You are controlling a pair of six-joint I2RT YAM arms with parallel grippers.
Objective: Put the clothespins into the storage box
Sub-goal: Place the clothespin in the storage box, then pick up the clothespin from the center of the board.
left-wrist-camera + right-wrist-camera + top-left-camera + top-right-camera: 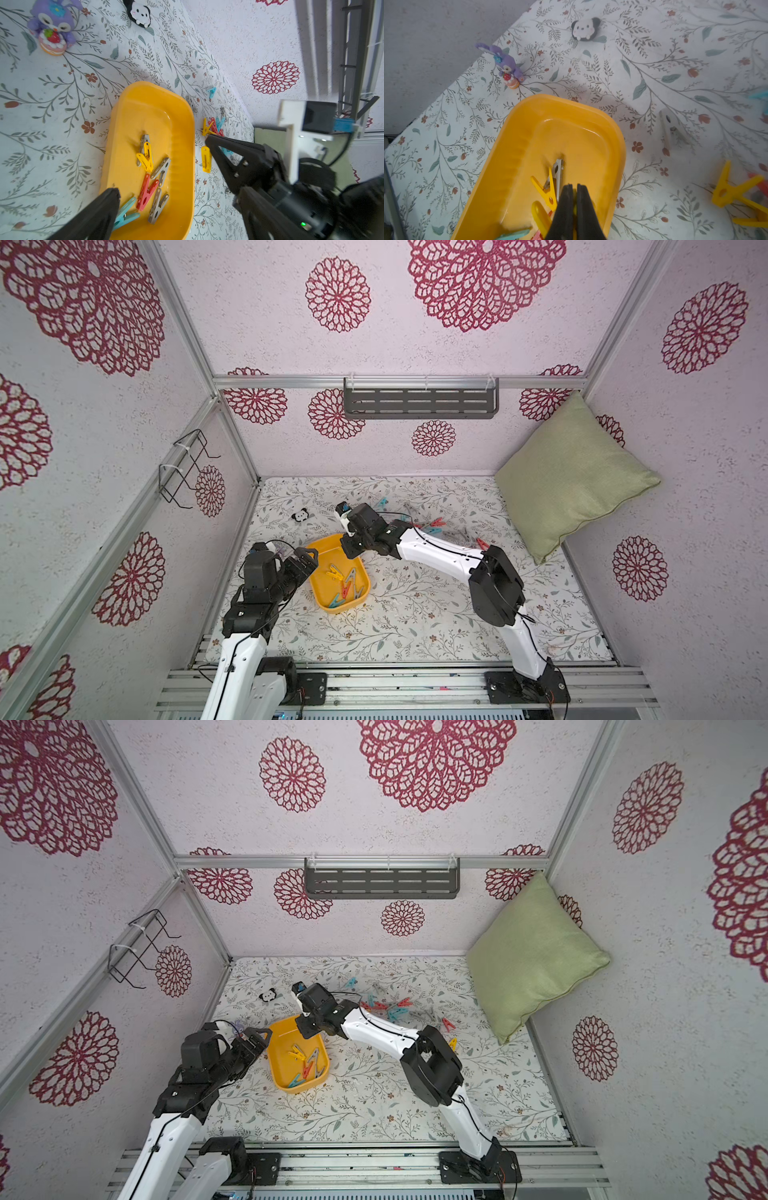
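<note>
The yellow storage box (322, 595) (279, 1073) lies on the floral table left of centre, with several clothespins (146, 191) inside in yellow, grey, red and teal. More clothespins (432, 524) (395, 1009) lie loose behind my right arm. My right gripper (574, 186) hangs over the box's far end, shut on a yellow clothespin (206, 159). In a top view the right gripper (348, 548) points down, so its fingers are hidden. My left gripper (305, 562) (176, 196) stands open over the box's near-left rim, with nothing between its fingers.
A black-and-white panda toy (300, 515) and a purple plush figure (506, 64) sit behind the box near the left wall. A green cushion (569, 477) leans in the back right corner. A grey slotted shelf (419, 400) hangs on the back wall, a wire rack (187, 466) on the left wall.
</note>
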